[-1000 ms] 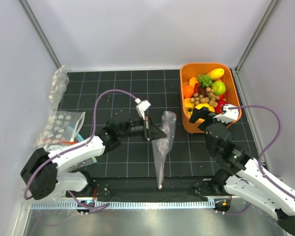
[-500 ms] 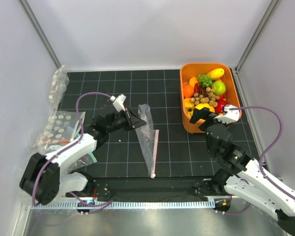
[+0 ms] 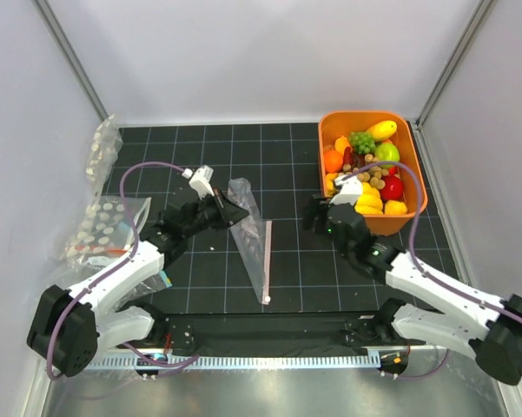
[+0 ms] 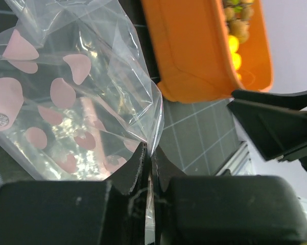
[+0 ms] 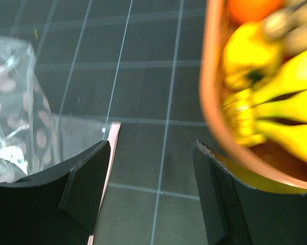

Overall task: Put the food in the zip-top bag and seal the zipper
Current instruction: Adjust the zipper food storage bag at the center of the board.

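The zip-top bag [image 3: 254,243] hangs from my left gripper over the black grid mat, its pink zipper [image 3: 267,261] running along the right edge. My left gripper [image 3: 236,216] is shut on the bag's upper left edge; in the left wrist view the clear plastic [image 4: 66,102] is pinched between the jaws [image 4: 151,153]. My right gripper [image 3: 315,217] hovers open over the mat between the bag and the orange tub [image 3: 330,122]. The right wrist view shows the zipper [image 5: 110,148] by the left finger [image 5: 87,184] and nothing between the jaws [image 5: 153,168]. The food [image 3: 369,169] sits piled in the tub, bananas [image 5: 276,102] nearest.
Two other clear dotted bags lie at the left edge of the mat [image 3: 109,221] [image 3: 102,152]. Grey walls close in the left, right and back. A metal rail [image 3: 261,358] runs along the near edge by the arm bases.
My right arm has swung left from the tub toward the bag, its jaws narrowing a little. The left gripper drew the bag slightly left and back.
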